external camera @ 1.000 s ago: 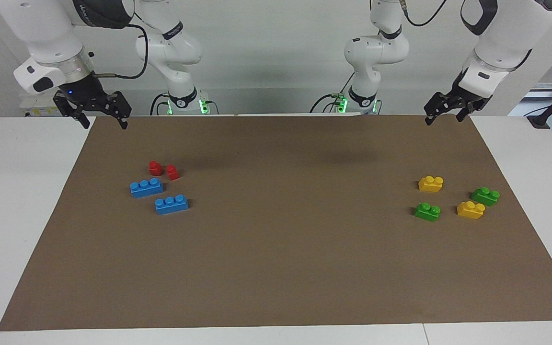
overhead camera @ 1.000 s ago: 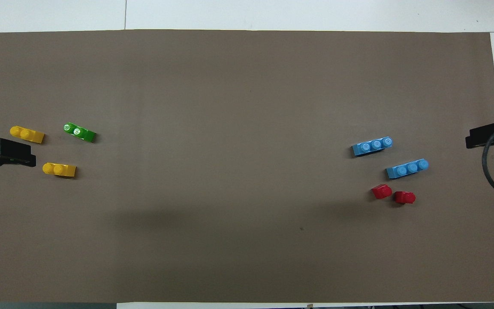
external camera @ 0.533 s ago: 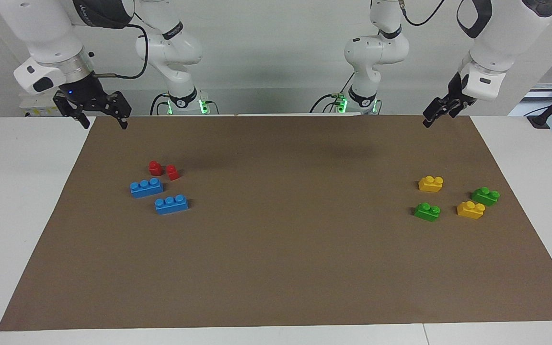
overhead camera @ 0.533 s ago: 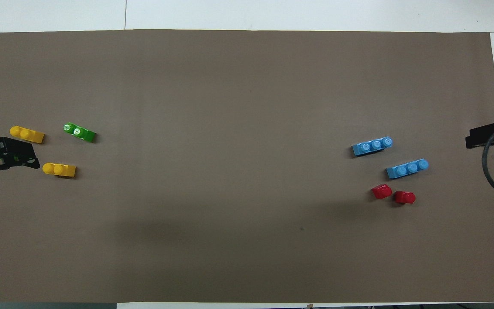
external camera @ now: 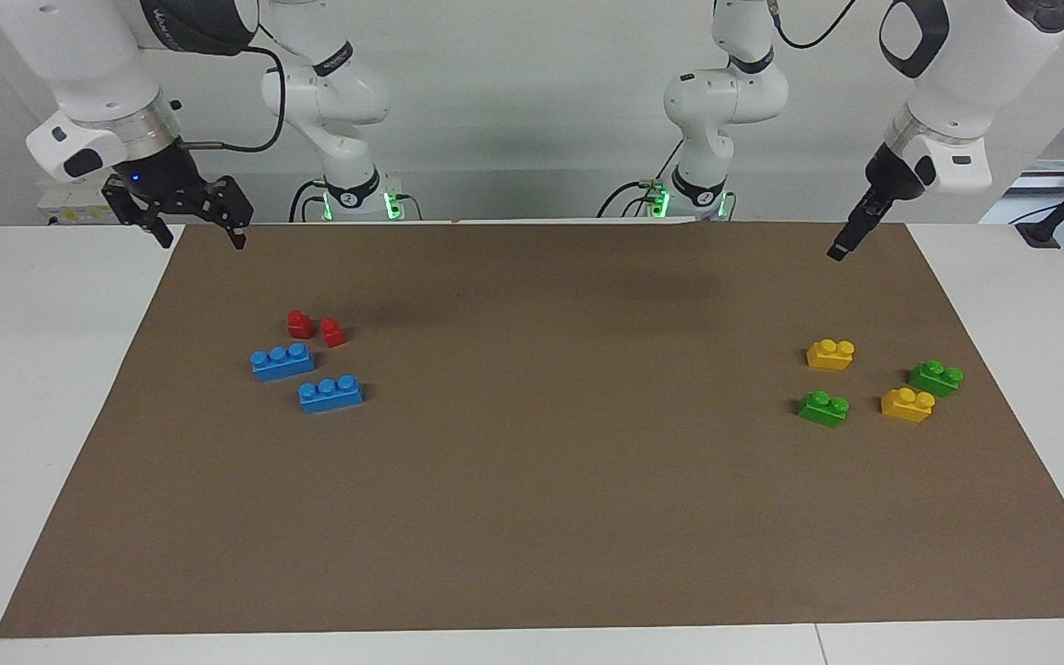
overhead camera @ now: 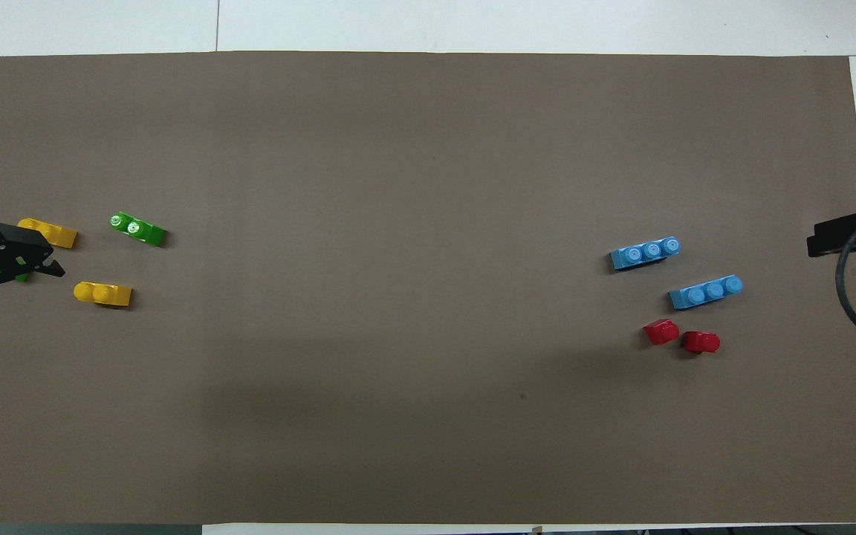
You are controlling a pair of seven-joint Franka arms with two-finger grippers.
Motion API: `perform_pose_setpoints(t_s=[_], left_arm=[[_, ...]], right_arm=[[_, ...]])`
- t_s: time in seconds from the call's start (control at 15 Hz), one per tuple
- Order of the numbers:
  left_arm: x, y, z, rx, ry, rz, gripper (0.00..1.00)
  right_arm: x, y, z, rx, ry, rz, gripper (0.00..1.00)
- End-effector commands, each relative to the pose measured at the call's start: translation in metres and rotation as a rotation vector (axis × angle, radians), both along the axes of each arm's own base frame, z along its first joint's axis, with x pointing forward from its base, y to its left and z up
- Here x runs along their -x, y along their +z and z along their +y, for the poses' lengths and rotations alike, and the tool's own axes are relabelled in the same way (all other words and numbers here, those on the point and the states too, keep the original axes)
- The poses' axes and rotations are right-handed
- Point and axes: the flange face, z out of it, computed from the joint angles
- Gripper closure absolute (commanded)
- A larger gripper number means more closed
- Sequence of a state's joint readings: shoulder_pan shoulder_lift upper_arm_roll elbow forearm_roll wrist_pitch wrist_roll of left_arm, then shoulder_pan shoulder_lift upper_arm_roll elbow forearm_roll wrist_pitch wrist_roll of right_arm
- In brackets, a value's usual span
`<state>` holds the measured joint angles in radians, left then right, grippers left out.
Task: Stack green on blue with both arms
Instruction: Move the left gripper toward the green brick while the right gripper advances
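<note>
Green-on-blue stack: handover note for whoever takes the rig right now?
Left gripper: open, empty, raised over the brown mat near the robots at its own end.
Right gripper: open, empty, waiting over the mat's edge at its end.
Two small bright-green two-stud plastic bricks sit among two yellow two-stud bricks at the left arm's end.
Two light-blue three-stud bricks lie beside two small red bricks at the right arm's end.
Done: nothing.
Left: pick green, pick blue, stack.

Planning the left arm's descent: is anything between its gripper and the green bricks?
Nothing visible blocks it. The left gripper hangs open above the mat, and one yellow brick lies nearer the robots than both green bricks, low enough to pass over.
</note>
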<state>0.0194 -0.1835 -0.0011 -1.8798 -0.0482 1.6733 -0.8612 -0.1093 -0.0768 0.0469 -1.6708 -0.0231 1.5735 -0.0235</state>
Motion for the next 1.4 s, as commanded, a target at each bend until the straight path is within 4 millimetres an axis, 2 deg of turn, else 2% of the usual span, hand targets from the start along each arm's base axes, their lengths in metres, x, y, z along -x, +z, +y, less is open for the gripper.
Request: perform_pose_setpoints(t_s=[0.0, 0.13, 0.27, 0.53, 0.67, 0.93, 1.0, 1.33], left_arm=[[0.006, -0.01, 0.002, 0.016, 0.114, -0.024, 0.0], [0.001, -0.02, 0.004, 0.017, 0.173, -0.042, 0.0], [-0.001, -0.03, 0.005, 0.017, 0.194, -0.053, 0.0], [-0.011, -0.053, 0.014, 0.015, 0.22, -0.028, 0.0], [-0.022, -0.071, 0.015, 0.012, 0.231, -0.014, 0.0], [-0.043, -0.106, 0.012, 0.01, 0.239, -0.004, 0.0], [-0.048, -0.115, 0.013, 0.01, 0.248, -0.005, 0.0], [-0.073, -0.153, 0.02, 0.008, 0.292, -0.018, 0.0]], right_arm=[[-0.006, -0.01, 0.001, -0.01, -0.195, -0.029, 0.0], [-0.016, -0.018, 0.006, -0.055, -0.434, -0.053, 0.0], [-0.031, -0.041, 0.0, -0.09, -0.584, -0.023, 0.01], [-0.055, -0.083, -0.015, -0.211, -1.033, 0.108, 0.02], [-0.062, -0.105, -0.024, -0.223, -1.135, 0.156, 0.03], [-0.077, -0.142, -0.028, -0.261, -1.323, 0.246, 0.05], [-0.079, -0.152, -0.031, -0.258, -1.342, 0.255, 0.05], [-0.088, -0.187, -0.022, -0.255, -1.345, 0.252, 0.05]])
